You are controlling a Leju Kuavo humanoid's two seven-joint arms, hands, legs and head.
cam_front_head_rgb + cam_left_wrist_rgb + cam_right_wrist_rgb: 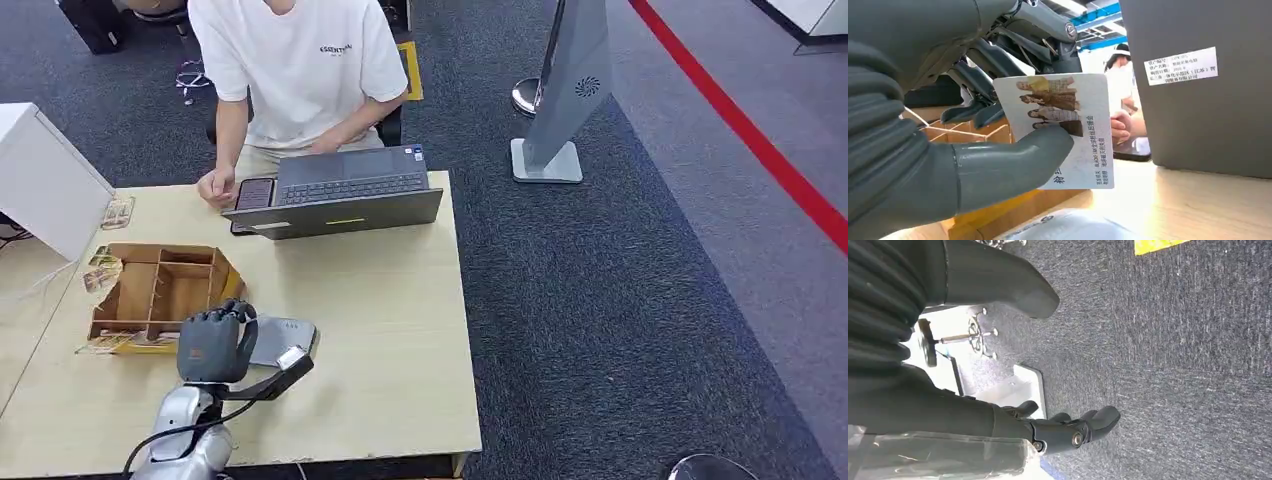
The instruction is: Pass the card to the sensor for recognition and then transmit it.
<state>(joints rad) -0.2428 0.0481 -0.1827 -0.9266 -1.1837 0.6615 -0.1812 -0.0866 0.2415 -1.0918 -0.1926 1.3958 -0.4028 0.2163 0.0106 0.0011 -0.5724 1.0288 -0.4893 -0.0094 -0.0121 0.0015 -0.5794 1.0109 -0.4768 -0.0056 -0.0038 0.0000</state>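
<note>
White card (pixel 1068 125), one, printed with figures and Chinese text, pinched by my left hand (pixel 212 345) fingers (pixel 1013 165). One grey sensor (pixel 285 335) beside them. Right hand (pixel 1068 432) fingers open, holding nothing.

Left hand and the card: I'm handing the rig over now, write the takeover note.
Left hand: pinches the white printed photo card between thumb and fingers, hovering over the flat grey sensor pad beside the brown wooden compartment box on the light wooden table.
Right hand: hangs over grey carpet, fingers open, holding nothing.
Done: card picked up and brought to the sensor.
Left: confirm recognition, which cannot be told from these views, then pass the card on, probably to the person in the white shirt at the grey laptop.
</note>
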